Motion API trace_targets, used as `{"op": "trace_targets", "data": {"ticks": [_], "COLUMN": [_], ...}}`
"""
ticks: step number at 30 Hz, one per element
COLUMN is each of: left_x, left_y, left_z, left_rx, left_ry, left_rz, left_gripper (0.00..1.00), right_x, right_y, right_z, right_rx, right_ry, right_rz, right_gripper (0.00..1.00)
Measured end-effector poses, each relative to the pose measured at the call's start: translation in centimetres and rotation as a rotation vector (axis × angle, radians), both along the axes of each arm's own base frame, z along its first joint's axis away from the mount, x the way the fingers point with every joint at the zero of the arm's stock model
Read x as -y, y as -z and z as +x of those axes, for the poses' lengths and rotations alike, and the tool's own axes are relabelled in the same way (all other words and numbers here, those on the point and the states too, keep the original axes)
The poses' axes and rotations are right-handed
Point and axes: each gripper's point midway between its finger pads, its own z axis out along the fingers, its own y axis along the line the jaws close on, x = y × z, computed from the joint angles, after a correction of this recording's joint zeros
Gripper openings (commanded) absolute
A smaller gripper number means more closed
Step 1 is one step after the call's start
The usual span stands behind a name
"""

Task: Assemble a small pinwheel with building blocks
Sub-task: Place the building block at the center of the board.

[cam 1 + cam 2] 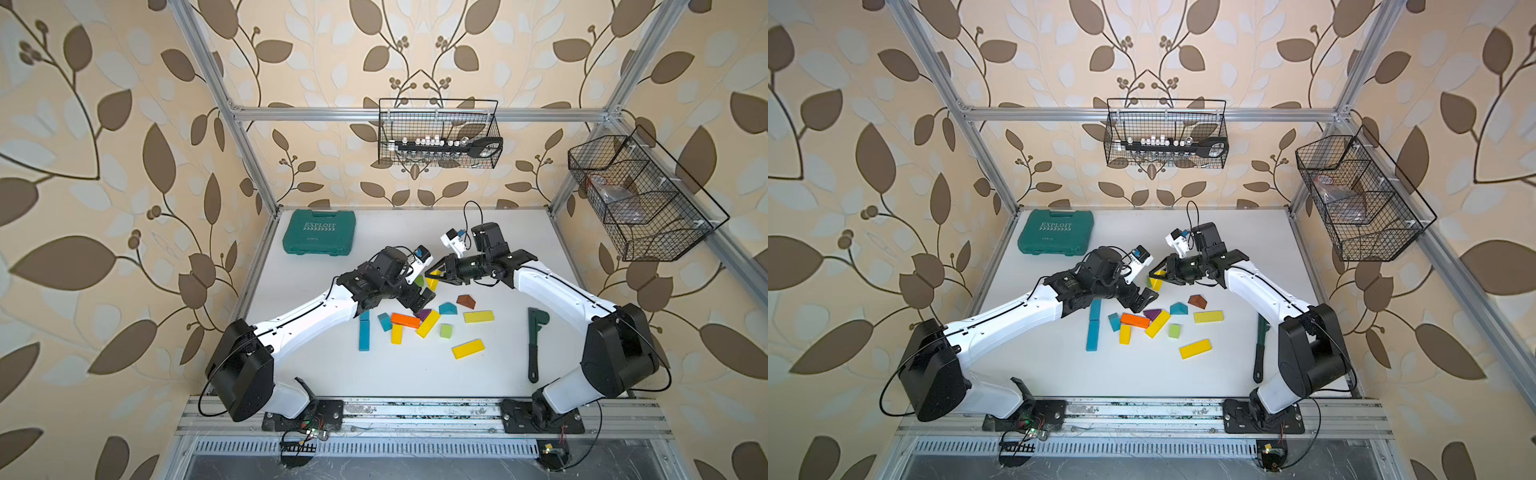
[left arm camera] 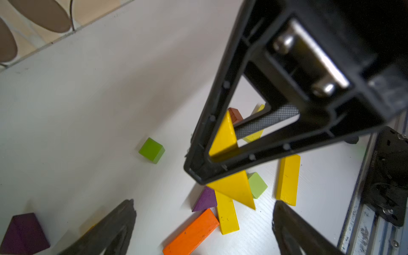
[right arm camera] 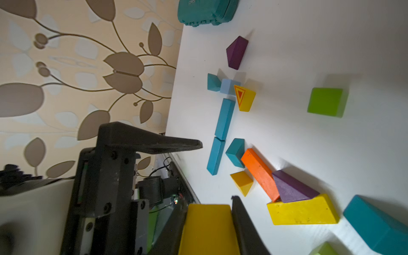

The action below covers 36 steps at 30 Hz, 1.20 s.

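Note:
My right gripper (image 1: 432,276) is shut on a yellow wedge (image 3: 208,229), held above the table behind the block pile; the left wrist view shows the wedge (image 2: 234,187) sticking out past its fingers. My left gripper (image 1: 422,302) hangs open and empty just in front of it, over a purple wedge (image 2: 205,199) and an orange bar (image 2: 192,234). A pale blue cube (image 3: 227,86) has a teal wedge (image 3: 212,82) and a red-marked yellow wedge (image 3: 245,98) against it, with two teal bars (image 3: 225,119) in line below. My left arm hides most of this in both top views.
Loose yellow bars (image 1: 468,348), a green cube (image 1: 446,330), a brown piece (image 1: 466,301) and a teal piece (image 1: 447,308) lie mid-table. A teal tool case (image 1: 319,237) sits back left, a dark green wrench (image 1: 536,340) on the right. Wire baskets (image 1: 438,133) hang on the frame.

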Motion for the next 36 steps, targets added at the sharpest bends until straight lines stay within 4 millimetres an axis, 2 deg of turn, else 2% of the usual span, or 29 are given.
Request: {"op": "trace_targets", "data": {"ticks": [5,11,15,20,23,28,30,36], "left_x": [0.7,1.4,1.9,2.6,3.1,3.9,3.8,3.6], "left_y": [-0.8,-1.8,-2.7,-3.6,-3.3,-2.2,-2.0,-1.6], "left_z": [0.0,-0.6,-0.8,-1.1,-1.0,-0.6,-0.4,-0.1], "left_rx": [0.07,0.119,0.145,0.161,0.154,0.122,0.114,0.096], "left_ry": [0.073,0.163,0.21,0.25,0.271,0.285,0.28,0.268], "left_rz": [-0.006,-0.005,-0.018,-0.045,-0.048,-0.042,-0.038,-0.032], "left_gripper": [0.81,0.82,0.73,0.67,0.58,0.53,0.47,0.41], "right_x": [0.2,1.0,1.2,1.0,0.9,0.8,0.8,0.9], "right_y": [-0.5,-1.5,-1.8,-1.9,-1.7,-2.0,-1.9,-1.8], "right_z": [-0.6,-0.7,-0.9,-1.2,-1.2,-0.9,-0.7,-0.3], "right_rx": [-0.067,-0.128,-0.156,-0.185,-0.204,-0.204,-0.201,-0.193], "right_ry": [-0.016,-0.035,-0.039,-0.05,-0.045,-0.041,-0.041,-0.036], "right_rz": [0.07,0.162,0.194,0.233,0.246,0.26,0.264,0.268], "right_gripper": [0.0,0.0,0.0,0.0,0.0,0.0,0.0,0.0]}}
